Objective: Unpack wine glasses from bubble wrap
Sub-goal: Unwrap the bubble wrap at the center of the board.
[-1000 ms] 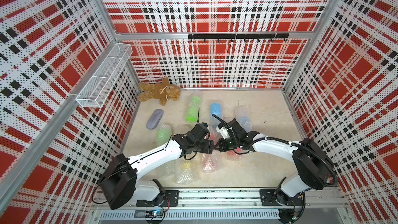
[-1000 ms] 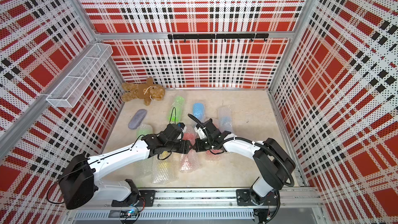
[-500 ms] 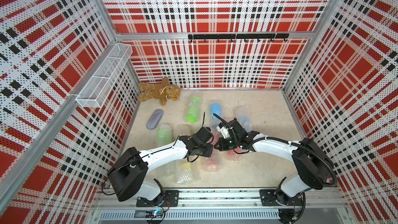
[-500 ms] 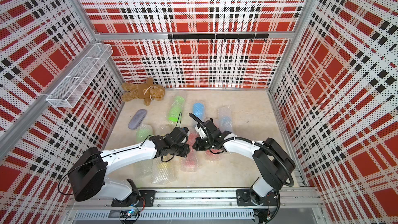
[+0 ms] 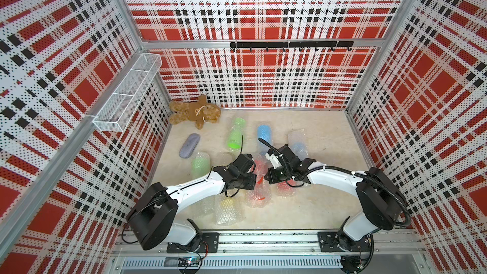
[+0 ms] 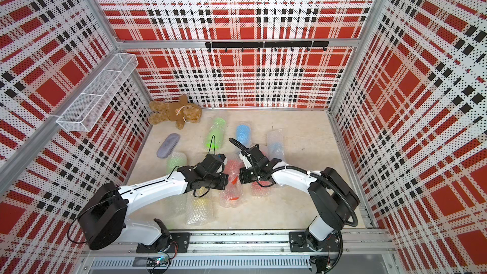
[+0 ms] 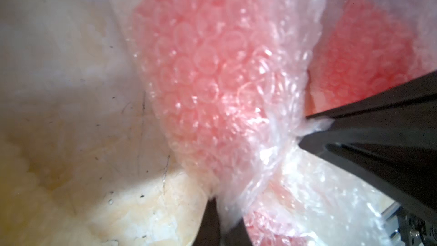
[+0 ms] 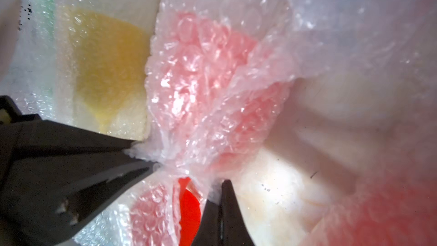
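**Both grippers pinched the wrap of one red goblet**

I saw the left gripper [image 8: 142,156] and the right gripper [image 7: 307,126] both closed tight on the bubble wrap [image 7: 236,91], each pinching a bunched fold, tips near each other. Through the bubbles the red goblet [image 8: 189,204] looked pale pink, and one bare red edge showed. The bundle was at mid-floor, beside a wrapped yellow goblet [image 8: 106,67]. The floor [image 5: 316,206] was cream and scuffed. The walls [image 5: 263,9] were red, black and white plaid.

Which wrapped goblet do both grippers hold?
The middle red goblet: left gripper and right gripper both pinch its bubble wrap. The other red goblet lies under the right arm.
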Controlling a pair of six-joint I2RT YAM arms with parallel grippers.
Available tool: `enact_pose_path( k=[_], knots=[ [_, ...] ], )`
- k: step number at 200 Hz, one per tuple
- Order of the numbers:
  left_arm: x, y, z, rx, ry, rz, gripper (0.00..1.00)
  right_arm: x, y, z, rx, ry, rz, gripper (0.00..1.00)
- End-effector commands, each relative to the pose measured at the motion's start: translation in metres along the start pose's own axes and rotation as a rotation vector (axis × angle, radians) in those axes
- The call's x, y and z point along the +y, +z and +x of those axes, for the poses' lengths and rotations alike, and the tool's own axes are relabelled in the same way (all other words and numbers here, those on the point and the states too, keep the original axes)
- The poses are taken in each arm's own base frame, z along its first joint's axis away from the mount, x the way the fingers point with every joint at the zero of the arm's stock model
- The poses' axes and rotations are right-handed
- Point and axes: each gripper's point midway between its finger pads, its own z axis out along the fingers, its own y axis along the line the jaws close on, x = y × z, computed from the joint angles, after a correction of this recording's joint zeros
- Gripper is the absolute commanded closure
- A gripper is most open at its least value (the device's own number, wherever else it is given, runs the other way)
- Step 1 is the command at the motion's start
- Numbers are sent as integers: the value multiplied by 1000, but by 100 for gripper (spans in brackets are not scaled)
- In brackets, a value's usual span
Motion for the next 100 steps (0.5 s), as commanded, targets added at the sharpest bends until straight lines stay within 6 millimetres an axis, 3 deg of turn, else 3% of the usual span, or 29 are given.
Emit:
enact_pose_path(
  k=[1, 73, 100],
  knots=[
    [28, -4, 8, 13, -62, -90, 100, -38, 0, 3, 14, 31, 148, 100],
    [41, 1, 12, 42, -81, -142, 100, -65, -2, 9, 16, 36, 215, 100],
    [43, 0, 11, 38, -87, -152, 100, -67, -3, 10, 13, 41, 199, 100]
  ],
)
